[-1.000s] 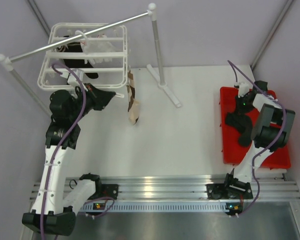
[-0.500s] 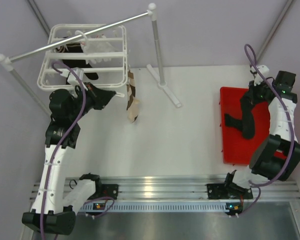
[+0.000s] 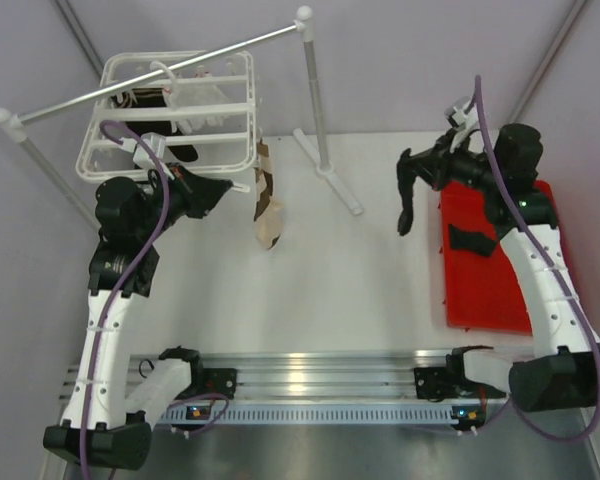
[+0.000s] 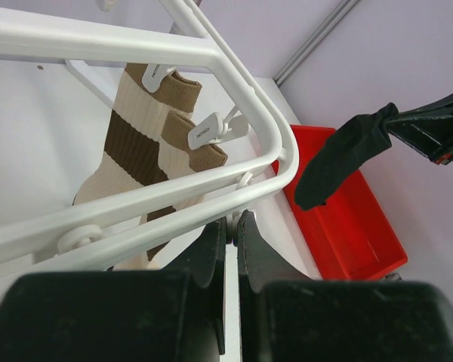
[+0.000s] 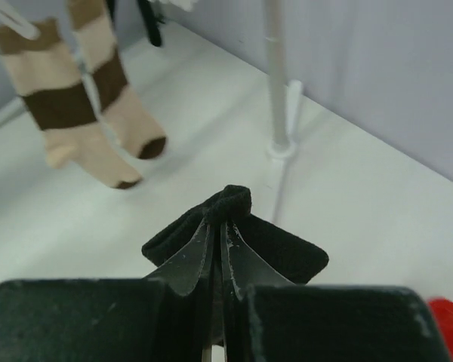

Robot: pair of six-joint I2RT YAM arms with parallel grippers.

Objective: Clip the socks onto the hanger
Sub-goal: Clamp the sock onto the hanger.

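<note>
**A:** Fingers, top view?

**B:** The right gripper (image 3: 420, 168) pinches the black sock (image 3: 408, 205) by one end, upper right of centre. The sock dangles left of the red tray (image 3: 500, 300). The left gripper (image 3: 230, 188) has its tips at the lower right corner of the hanger (image 3: 170, 105), upper left; closure unreadable here. The striped socks (image 3: 268, 205) hang from that corner.

**A:** Left wrist?

**B:** Fingers (image 4: 211, 245) pressed almost together with only a thin slit, tips just beneath the hanger (image 4: 136, 45) rail. Whether they nip anything: cannot tell. Striped socks (image 4: 136, 143) clipped by their cuffs, centre left. Black sock (image 4: 336, 158) at right.

**A:** Right wrist?

**B:** Fingers (image 5: 241, 260) closed on bunched black sock (image 5: 226, 204), bottom centre. Striped socks (image 5: 83, 121) upper left, rail post (image 5: 275, 75) top centre.
</note>
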